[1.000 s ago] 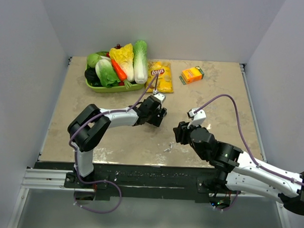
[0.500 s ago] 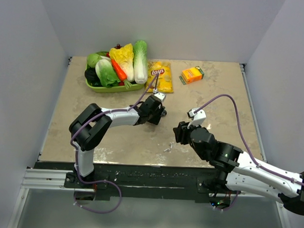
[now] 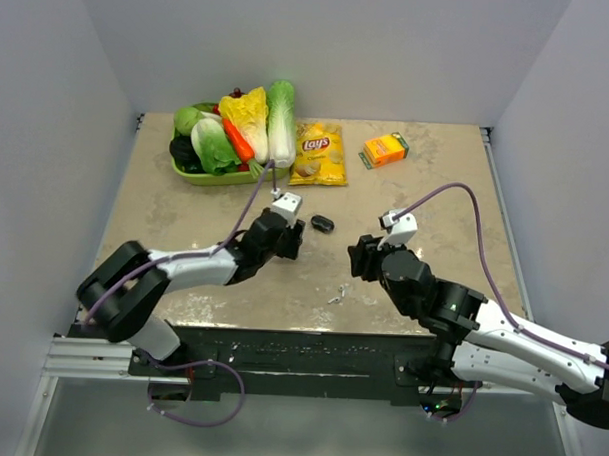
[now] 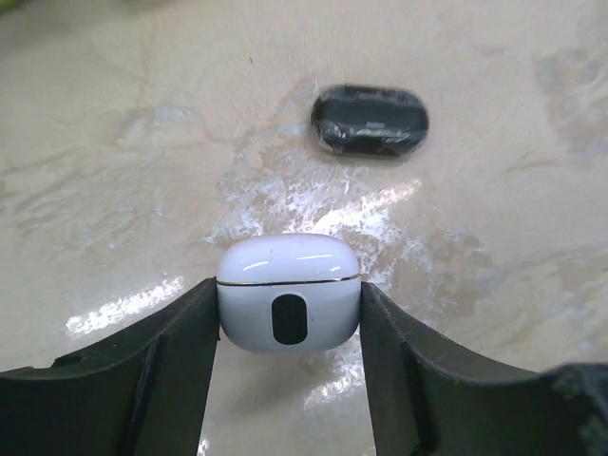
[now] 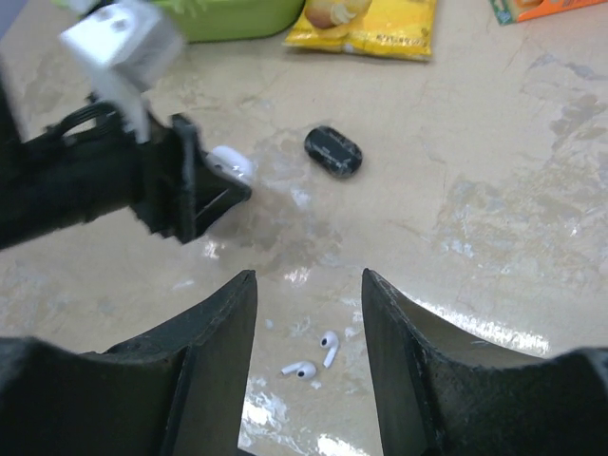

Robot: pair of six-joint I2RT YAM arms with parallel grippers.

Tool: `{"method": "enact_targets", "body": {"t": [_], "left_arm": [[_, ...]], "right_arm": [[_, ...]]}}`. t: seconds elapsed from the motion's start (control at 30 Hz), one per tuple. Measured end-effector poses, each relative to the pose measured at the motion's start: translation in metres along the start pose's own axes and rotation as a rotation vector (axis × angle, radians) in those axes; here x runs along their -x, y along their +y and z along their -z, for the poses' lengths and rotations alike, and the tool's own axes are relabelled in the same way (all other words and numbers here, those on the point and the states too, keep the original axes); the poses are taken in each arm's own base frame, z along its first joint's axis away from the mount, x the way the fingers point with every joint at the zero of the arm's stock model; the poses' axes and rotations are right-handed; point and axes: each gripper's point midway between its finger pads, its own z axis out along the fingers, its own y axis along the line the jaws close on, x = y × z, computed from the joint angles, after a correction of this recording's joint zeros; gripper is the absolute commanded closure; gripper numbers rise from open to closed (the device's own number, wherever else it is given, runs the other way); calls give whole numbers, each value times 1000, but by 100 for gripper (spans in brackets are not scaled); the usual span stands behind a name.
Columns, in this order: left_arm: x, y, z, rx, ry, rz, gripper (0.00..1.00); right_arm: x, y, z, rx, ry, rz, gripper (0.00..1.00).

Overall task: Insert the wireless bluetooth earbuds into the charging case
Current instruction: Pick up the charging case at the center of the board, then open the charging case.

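Note:
My left gripper (image 4: 288,306) is shut on a white charging case (image 4: 288,294), pinching its two sides; the lid seam looks closed. The case hangs just above the table. From the right wrist view the same case (image 5: 231,161) shows at the left gripper's tips (image 5: 211,190). Two white stemmed earbuds (image 5: 329,346) (image 5: 302,370) lie side by side on the table, directly below my right gripper (image 5: 309,285), which is open and holds nothing. In the top view the earbuds (image 3: 337,294) are a small white speck between the two arms.
A black oval pod (image 3: 322,224) lies on the table just beyond the left gripper. A green tray of vegetables (image 3: 226,175) stands at the back left. Beside it are a yellow chip bag (image 3: 320,155) and an orange box (image 3: 384,150).
The left jaws have closed on the white case, and the left arm has drawn back toward the near left, uncovering the black pod. The right gripper has opened slightly and stayed in place.

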Motion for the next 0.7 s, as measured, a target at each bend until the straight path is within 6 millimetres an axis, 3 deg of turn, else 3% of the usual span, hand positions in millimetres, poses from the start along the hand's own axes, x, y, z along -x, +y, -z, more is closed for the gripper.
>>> {"method": "enact_targets", "body": {"t": [0.13,0.2,0.3,0.4,0.47,0.6,0.7], "left_arm": [[36,-5,50,-85,-300,46,100],[38,-13,73,-150,-427,47,100],[15,-25,99,-251,-520,4,100],[-16,-33,109,-323,-520,-67,100],[-26,-39,112,-360,-515,-111,100],[-20,-55,122,-425,-569,-173,100],[-18,-65,129,-465,-597,-227,100]], "right_arm": [[20,10,-4,4,-37,-11,36],[25,19,-5,30,-35,-10,36],[34,38,-7,87,-16,-1,35],[40,64,-7,187,21,19,34],[38,80,-5,262,54,37,32],[24,110,-7,381,150,85,31],[2,119,-13,412,230,120,31]]}}
